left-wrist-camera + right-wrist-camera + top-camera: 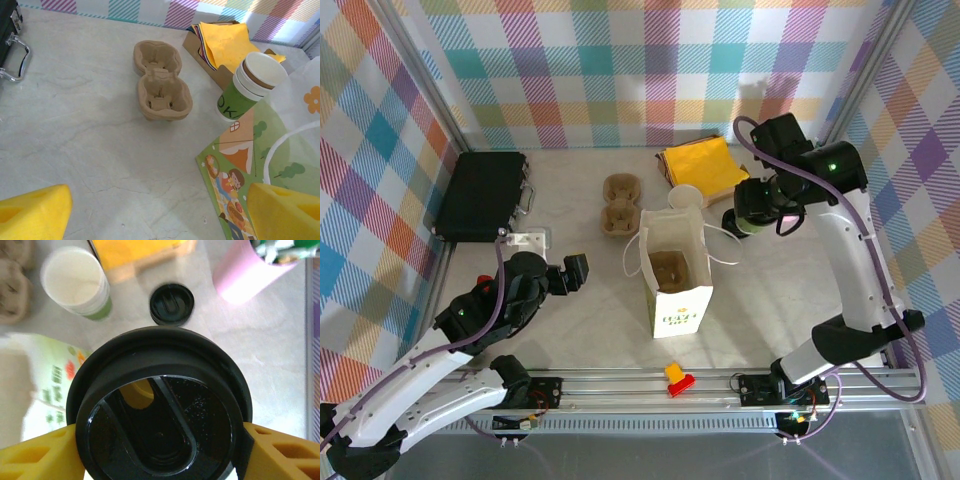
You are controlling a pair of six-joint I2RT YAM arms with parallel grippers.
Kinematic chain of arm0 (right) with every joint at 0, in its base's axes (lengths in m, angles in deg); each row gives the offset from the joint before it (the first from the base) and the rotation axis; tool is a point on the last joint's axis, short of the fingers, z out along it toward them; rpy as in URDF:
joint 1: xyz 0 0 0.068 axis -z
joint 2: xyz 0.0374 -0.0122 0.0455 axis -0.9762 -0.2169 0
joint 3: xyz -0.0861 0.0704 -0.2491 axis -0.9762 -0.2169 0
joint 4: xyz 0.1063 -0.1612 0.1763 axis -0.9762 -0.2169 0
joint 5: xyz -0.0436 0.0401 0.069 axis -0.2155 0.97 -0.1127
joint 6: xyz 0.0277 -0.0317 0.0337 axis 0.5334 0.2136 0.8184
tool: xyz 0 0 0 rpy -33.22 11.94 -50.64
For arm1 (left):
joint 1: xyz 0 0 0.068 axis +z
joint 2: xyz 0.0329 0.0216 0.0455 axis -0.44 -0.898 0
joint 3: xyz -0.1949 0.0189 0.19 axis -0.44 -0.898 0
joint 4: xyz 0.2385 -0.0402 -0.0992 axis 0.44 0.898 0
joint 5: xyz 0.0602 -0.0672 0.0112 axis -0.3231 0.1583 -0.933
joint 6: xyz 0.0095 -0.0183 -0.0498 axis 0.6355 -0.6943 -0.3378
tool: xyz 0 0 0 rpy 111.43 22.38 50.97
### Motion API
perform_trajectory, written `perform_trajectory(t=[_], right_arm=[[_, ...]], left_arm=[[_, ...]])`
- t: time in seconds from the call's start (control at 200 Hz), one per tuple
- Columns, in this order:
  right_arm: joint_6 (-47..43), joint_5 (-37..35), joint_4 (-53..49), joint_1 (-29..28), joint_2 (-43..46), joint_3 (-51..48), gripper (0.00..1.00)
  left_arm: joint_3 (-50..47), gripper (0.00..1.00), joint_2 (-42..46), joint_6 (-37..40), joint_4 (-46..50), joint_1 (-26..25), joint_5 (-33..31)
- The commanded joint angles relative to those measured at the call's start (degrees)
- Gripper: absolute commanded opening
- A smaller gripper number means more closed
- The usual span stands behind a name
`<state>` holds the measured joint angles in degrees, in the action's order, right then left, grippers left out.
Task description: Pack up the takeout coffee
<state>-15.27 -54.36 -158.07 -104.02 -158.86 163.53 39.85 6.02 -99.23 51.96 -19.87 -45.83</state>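
Marbled desk: the right claw clamps the takeout coffee near its top, beside the paper bag; the left claw gapes, empty. Cup likely light, crushable; the stiffer rim suits gripping.

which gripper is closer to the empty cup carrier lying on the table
Left. The left gripper is open, just to the near left of the cup carrier. The right gripper, shut on the takeout coffee, is farther off to its right, past the cup stack.
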Motion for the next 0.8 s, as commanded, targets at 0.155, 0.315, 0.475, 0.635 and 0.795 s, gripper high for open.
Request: perform_trajectory(t=[0.155, 0.315, 0.475, 0.635, 0.795], right_arm=[[4.39, -2.09, -10.11, -8.54, -3.28, 9.46, 0.71], [5.61, -3.15, -10.06, -14.08, -4.65, 13.81, 0.71], [6.51, -1.80, -10.11, -18.77, -6.14, 16.20, 0.71], [9.85, -0.90, -10.12, -23.15, -5.82, 11.96, 0.71], [12.57, 0.21, -10.12, -25.67, -4.40, 6.53, 0.67]], left_arm=[[-1.75, 0.89, 0.05, -2.21, -0.08, 0.33, 1.89], [-2.59, 0.89, 0.56, -2.72, -0.08, 0.19, 2.28], [-3.09, 0.89, 1.16, -3.00, -0.26, 0.23, 2.17], [-2.72, 0.89, 1.10, -3.02, -0.42, 0.27, 3.24], [-3.78, 0.88, 0.52, -1.60, -4.15, -0.21, 7.58]])
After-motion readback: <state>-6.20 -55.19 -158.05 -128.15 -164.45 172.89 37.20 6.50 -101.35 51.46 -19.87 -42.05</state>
